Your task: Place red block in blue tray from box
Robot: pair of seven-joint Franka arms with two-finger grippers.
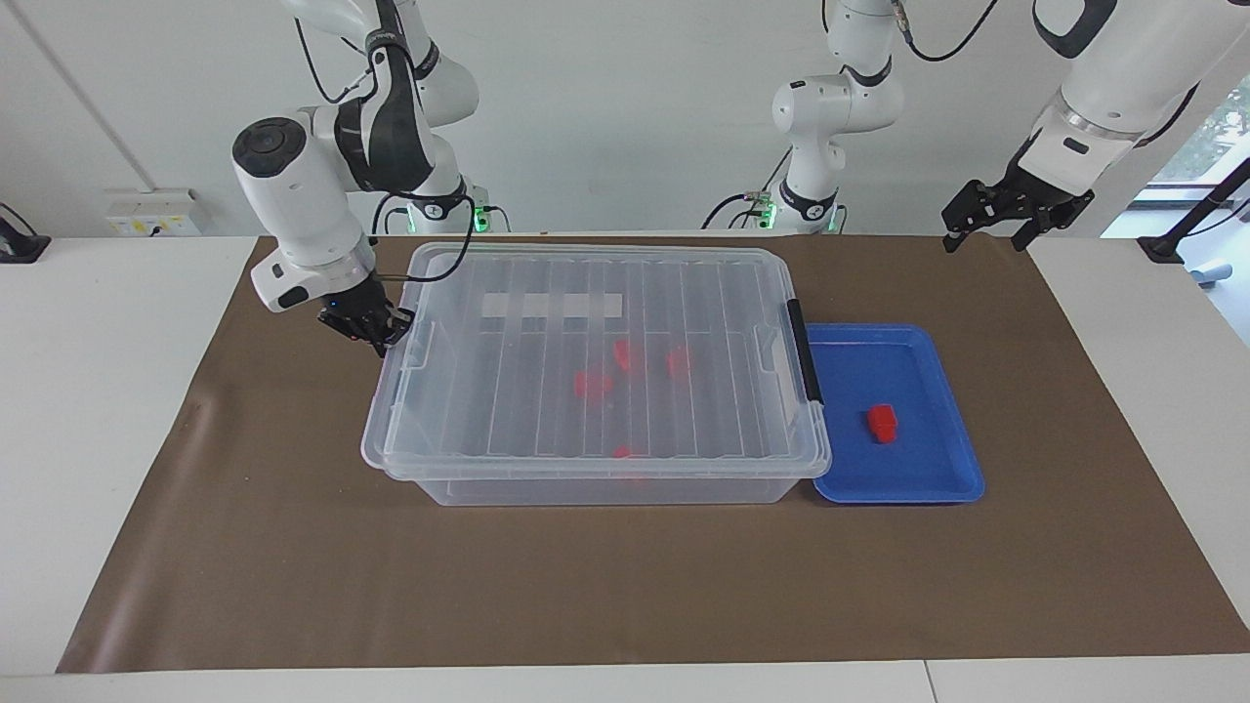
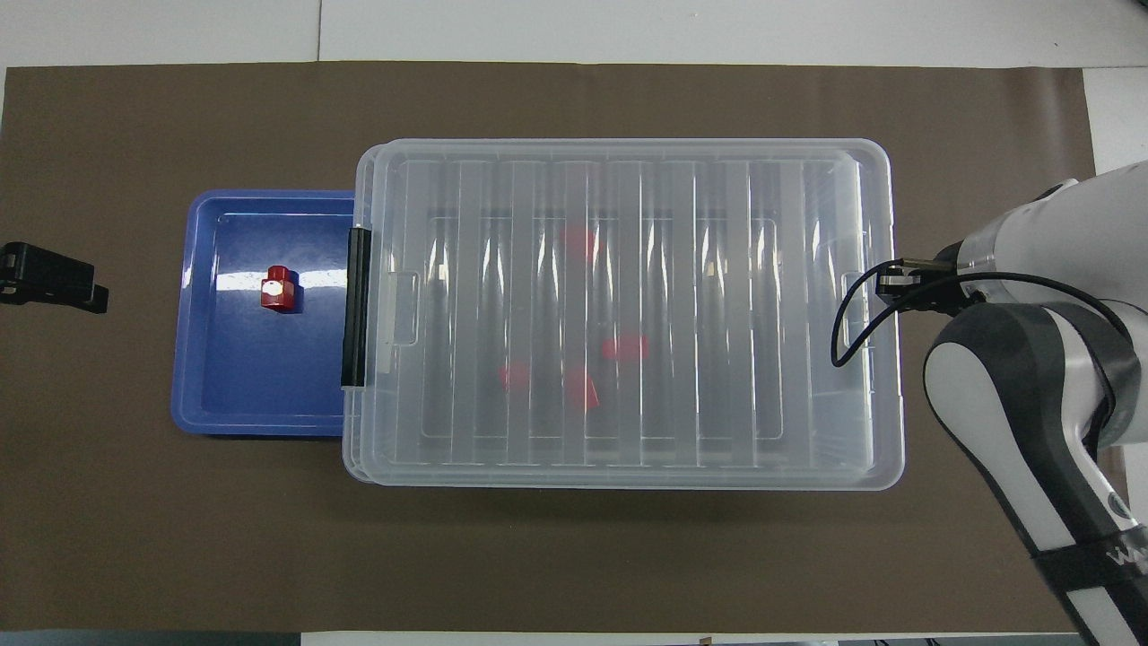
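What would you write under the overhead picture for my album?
One red block sits in the blue tray beside the lidded box.

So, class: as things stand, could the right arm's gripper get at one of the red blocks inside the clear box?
Probably not yet. The lid lies over the box, covering the blocks. The right gripper is at the lid's edge at the right arm's end.

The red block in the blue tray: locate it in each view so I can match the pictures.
Facing view: the red block lies in the blue tray, right of the box.
Overhead view: the red block shows left of the box, in the blue tray.
Shared landmark: the box's black latch, next to the tray.
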